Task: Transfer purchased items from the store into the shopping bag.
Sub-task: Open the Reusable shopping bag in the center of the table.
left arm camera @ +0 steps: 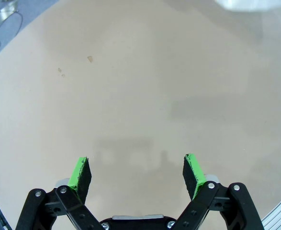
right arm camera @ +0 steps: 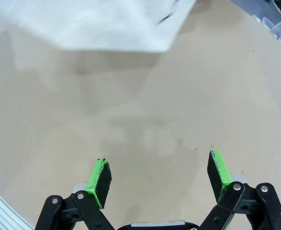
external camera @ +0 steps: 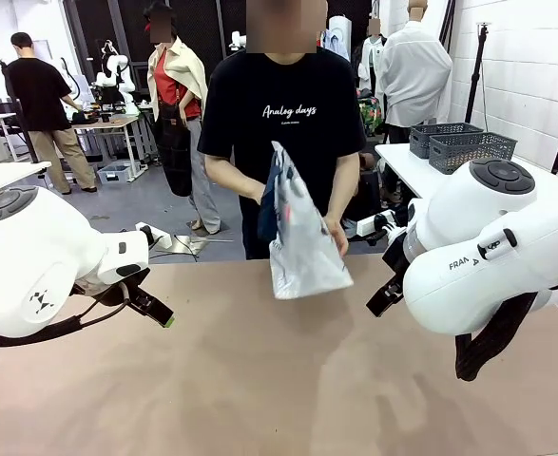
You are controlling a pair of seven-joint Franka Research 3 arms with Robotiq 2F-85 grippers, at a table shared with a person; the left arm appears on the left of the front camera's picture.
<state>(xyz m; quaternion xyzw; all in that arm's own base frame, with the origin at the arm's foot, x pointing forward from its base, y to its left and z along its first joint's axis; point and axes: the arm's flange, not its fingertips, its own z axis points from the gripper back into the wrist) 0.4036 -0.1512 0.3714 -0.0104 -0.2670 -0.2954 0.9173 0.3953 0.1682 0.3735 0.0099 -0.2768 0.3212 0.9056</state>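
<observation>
My left claw (left arm camera: 136, 167) hung wide open over the bare table (external camera: 279, 389), holding nothing. The shopping bag (external camera: 302, 249) was ahead and to its right, well apart, just a whitish edge at the top of the left wrist view. At mid-table a person's hand (external camera: 336, 237) held the bag upright at the far edge, its bottom in the air above the tabletop. I judged this the setup step, with nothing packed yet. The next move calls for the bag to be settled with its mouth open, then a reach for an item. My right claw (right arm camera: 159, 172) was also fully open and empty, with the bag near, ahead and to its left. Grey lattice baskets (external camera: 469, 147) sat on a side table at far right; I couldn't tell if they were the store.
</observation>
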